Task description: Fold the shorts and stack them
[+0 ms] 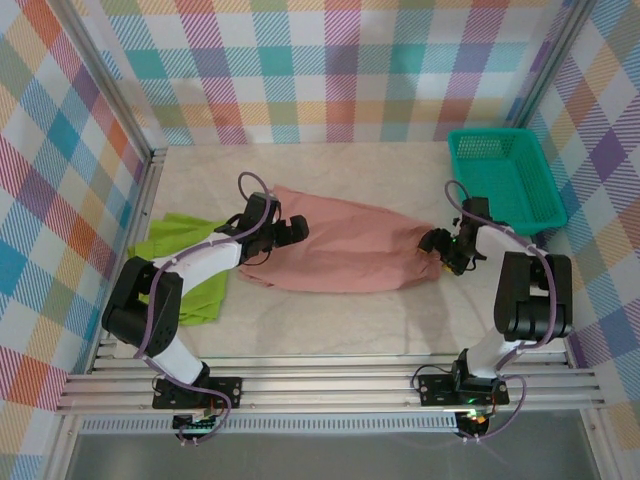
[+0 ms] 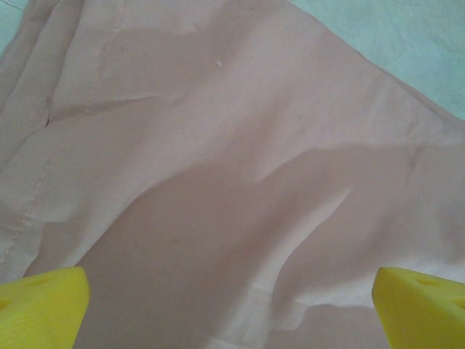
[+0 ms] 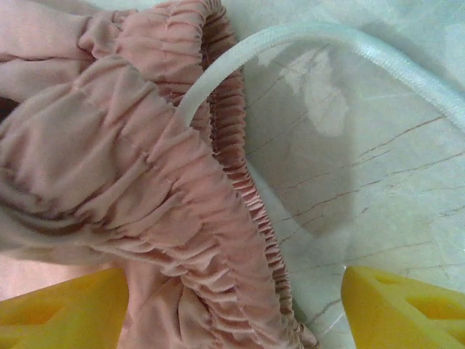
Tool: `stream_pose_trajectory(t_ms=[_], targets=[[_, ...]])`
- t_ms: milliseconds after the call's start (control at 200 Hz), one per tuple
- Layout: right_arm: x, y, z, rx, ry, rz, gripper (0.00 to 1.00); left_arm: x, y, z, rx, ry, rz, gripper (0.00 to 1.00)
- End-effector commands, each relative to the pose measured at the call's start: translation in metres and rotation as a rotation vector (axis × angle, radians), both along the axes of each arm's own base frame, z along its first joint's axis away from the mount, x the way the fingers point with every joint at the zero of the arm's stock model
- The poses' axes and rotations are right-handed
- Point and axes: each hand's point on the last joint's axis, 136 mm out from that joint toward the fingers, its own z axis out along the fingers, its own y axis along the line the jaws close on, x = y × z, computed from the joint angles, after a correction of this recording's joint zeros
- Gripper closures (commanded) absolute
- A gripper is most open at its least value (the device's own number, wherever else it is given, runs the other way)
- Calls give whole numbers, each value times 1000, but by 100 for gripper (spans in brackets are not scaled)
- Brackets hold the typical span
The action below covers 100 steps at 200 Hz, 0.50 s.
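The salmon pink shorts (image 1: pixel 340 255) lie spread across the middle of the table. My left gripper (image 1: pixel 287 230) hovers over their left end, its jaws wide open. In the left wrist view, smooth pink cloth (image 2: pixel 218 182) lies under the left gripper (image 2: pixel 232 316) and its yellow fingertips (image 2: pixel 40 305). My right gripper (image 1: pixel 440 246) is at their right end. The right gripper (image 3: pixel 236 309) stands open astride the gathered elastic waistband (image 3: pixel 240 189), near the white drawstring (image 3: pixel 305 36). The lime green shorts (image 1: pixel 185 265) lie at the left, partly under the left arm.
A teal mesh basket (image 1: pixel 505 180) stands at the back right, just behind the right arm. Checked walls close the table on three sides. Metal rails run along the near edge. Bare marble tabletop (image 3: pixel 378 167) shows beside the waistband.
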Motion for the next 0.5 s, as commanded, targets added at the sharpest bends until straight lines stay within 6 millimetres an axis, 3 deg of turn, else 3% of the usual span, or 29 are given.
stream_pose_trajectory(t_ms=[0, 345, 495], targets=[[11, 10, 6, 38, -29, 15, 24, -4, 2, -9, 18, 16, -3, 0], [17, 24, 4, 37, -26, 44, 27, -7, 4, -10, 24, 16, 2, 0], [16, 23, -3, 5, 2, 49, 20, -8, 6, -11, 30, 17, 3, 0]])
